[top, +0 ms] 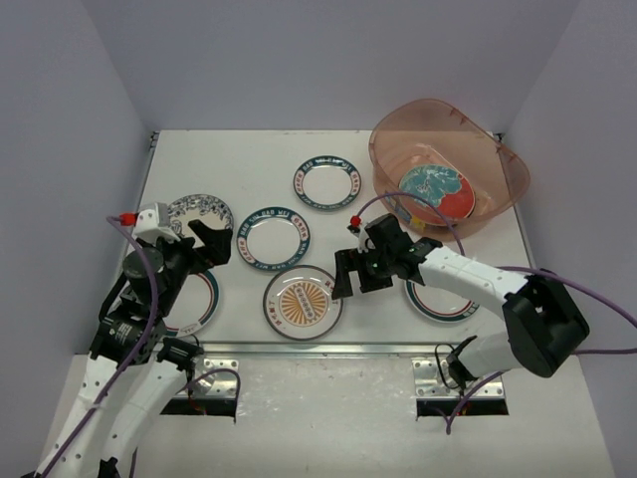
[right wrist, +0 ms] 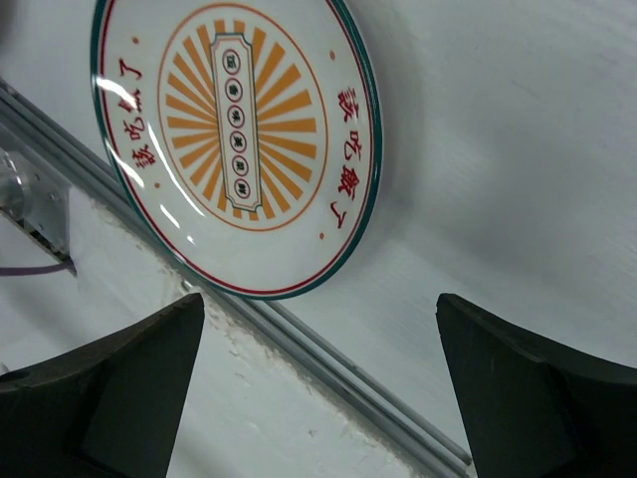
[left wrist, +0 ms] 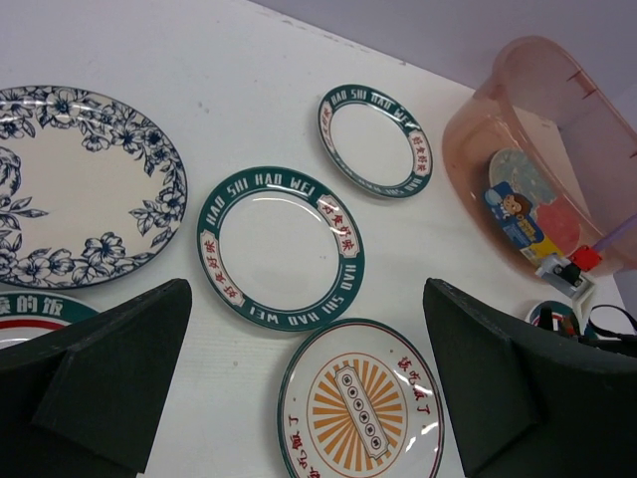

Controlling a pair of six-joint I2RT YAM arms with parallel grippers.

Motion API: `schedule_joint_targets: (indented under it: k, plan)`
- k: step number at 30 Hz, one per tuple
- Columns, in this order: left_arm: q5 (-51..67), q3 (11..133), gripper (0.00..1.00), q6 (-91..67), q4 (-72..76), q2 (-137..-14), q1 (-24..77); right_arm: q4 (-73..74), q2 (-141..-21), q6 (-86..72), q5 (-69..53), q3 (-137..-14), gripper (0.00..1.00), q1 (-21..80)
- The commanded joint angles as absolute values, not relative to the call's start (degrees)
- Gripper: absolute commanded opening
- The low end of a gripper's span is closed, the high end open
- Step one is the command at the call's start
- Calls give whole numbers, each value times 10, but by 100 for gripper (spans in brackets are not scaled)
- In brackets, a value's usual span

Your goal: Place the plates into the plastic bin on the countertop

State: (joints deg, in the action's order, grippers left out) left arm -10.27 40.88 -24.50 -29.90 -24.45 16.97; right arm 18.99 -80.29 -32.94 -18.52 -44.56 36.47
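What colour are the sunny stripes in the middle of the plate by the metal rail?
Orange. The plate shows best in the right wrist view.

Plastic bin [top: 503,174] stood open-topped at far right, w/ one red-teal plate [top: 438,192] inside and some floor bare around it. Countertop [top: 239,159] was bare along the far-left strip. Teal-lettered plates [top: 274,237] & orange-centred plate [top: 303,301] lay close, w/ narrow gaps btwn. Right arm [top: 468,277] lay over a striped plate [top: 438,304], blocking it from above. Lavender panels [top: 100,80] hemmed left, back & right.
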Motion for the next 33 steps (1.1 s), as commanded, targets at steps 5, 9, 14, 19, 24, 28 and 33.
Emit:
schedule_joint_targets:
  k: [5, 9, 14, 19, 24, 28, 33]
  plan:
    - [-165, 446, 100, -328, -308, -358, 172, 82, -769, -338, -143, -400, 99, 370]
    - [-126, 485, 100, -358, -289, -483, 115, 78, -712, -335, -142, -384, 99, 371]
    - [-94, 543, 100, -389, -258, -610, -155, 133, -603, -312, -169, -377, 99, 370]
    - [-102, 564, 100, -359, -205, -706, -268, 117, -465, -337, -196, -311, 99, 370]
    - [-54, 591, 100, -276, -162, -845, -296, 86, -378, -357, -259, -253, 99, 370]
    - [45, 636, 100, -219, -174, -967, -309, 74, -342, -337, -323, -239, 99, 370]
    - [76, 606, 100, -185, -147, -998, -311, 99, -312, -312, -337, -235, 99, 371]
